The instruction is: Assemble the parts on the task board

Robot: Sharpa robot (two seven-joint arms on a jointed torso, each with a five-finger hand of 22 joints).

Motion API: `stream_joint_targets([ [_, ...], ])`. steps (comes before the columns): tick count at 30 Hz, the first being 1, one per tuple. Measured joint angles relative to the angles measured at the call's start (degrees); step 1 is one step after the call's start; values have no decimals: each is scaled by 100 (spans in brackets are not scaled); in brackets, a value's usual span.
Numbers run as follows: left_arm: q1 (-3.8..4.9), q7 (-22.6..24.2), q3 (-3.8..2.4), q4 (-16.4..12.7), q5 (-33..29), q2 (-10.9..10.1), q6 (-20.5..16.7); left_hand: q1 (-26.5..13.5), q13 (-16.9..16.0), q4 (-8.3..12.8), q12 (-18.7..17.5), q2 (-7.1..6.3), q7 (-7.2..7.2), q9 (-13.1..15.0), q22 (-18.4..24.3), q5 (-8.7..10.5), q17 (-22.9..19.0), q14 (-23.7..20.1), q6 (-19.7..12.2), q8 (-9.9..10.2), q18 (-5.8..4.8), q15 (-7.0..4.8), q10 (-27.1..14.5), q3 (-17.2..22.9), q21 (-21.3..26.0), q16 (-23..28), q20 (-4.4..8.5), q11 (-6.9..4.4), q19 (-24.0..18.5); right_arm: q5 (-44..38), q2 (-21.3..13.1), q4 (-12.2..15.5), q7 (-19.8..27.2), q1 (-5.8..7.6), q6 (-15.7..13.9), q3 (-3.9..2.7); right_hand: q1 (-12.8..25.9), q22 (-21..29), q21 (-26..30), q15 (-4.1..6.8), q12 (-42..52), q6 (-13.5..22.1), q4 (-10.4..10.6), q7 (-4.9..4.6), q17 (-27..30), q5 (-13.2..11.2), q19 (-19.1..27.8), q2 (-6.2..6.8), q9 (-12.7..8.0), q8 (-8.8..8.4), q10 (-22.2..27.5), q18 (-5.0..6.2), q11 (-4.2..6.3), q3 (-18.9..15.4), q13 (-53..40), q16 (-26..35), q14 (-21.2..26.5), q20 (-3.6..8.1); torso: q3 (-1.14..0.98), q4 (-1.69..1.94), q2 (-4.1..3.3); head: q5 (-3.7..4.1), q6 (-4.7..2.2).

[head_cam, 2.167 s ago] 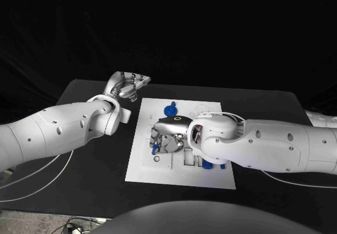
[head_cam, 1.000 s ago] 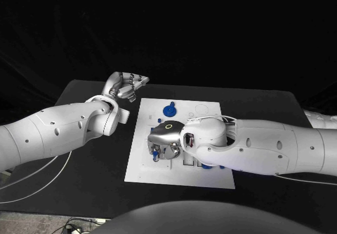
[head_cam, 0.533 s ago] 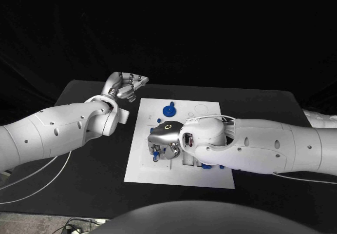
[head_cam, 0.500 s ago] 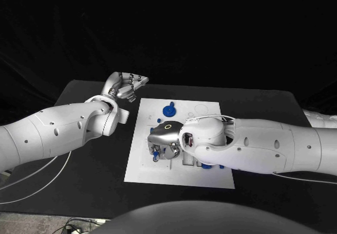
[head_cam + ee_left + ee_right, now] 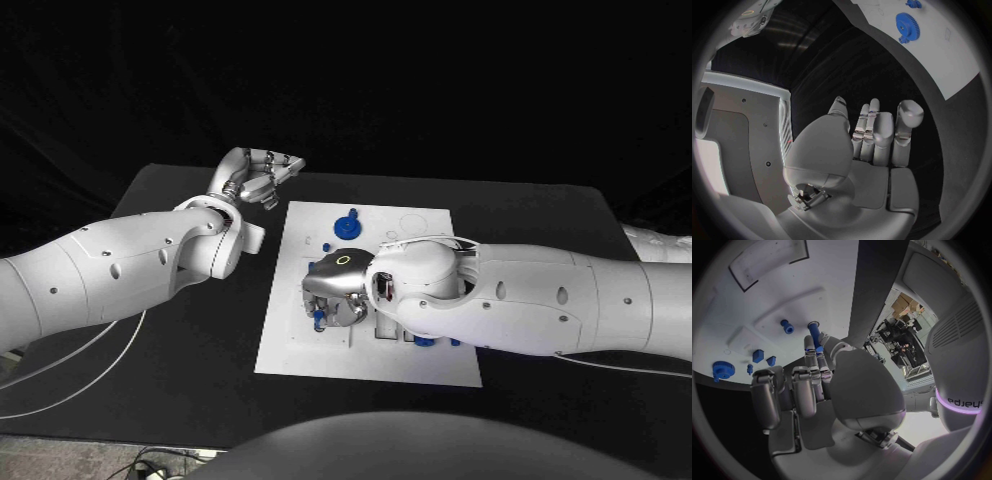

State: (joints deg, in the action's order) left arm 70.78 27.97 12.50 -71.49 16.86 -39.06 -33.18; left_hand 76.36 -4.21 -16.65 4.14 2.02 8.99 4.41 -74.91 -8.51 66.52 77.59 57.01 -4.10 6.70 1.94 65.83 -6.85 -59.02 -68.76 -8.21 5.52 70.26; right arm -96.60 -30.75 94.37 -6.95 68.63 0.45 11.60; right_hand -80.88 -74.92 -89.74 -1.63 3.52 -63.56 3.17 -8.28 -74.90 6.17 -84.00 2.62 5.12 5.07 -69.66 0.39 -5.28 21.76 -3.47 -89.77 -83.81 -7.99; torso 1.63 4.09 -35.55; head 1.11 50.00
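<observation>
Task board point(image 5: 433, 365) mid-table point(image 5: 173, 390); gear point(image 5: 348, 227) at its far end, left hand point(image 5: 260, 175) beyond its far-left corner.

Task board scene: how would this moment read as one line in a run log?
right robot hand: over task board, pinching blue peg | left robot hand: curled, holding nothing, beside board | blue gear: on board

Left hand point(image 5: 260, 174) at 11 o'clock, fingers curled in, holding nothing. Right hand point(image 5: 338, 290) at centre, palm down, fingers point(image 5: 811, 375) curled, pinching a small blue peg point(image 5: 814, 335).
</observation>
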Motion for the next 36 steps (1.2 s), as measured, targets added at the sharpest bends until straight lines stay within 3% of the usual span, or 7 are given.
stream_joint_targets([
  [36, 0, -2, -2, -5, 2, -4, 0, 0, 0, -1, 0, 0, 0, 0, 0, -30, 0, 0, 0, 0, 0, 0, 0, -33, 0, 0, 0, 0, 0, 22, 58, -51, -9, -29, 56, 5, 1, 1, 0, -20, 0, 31, 0, -10, -4, -11, 0, 1, -10, -57, 41, 0, -1, -1, 0, 0, -21, 0, 0, -3, 2, 5, 0],
])
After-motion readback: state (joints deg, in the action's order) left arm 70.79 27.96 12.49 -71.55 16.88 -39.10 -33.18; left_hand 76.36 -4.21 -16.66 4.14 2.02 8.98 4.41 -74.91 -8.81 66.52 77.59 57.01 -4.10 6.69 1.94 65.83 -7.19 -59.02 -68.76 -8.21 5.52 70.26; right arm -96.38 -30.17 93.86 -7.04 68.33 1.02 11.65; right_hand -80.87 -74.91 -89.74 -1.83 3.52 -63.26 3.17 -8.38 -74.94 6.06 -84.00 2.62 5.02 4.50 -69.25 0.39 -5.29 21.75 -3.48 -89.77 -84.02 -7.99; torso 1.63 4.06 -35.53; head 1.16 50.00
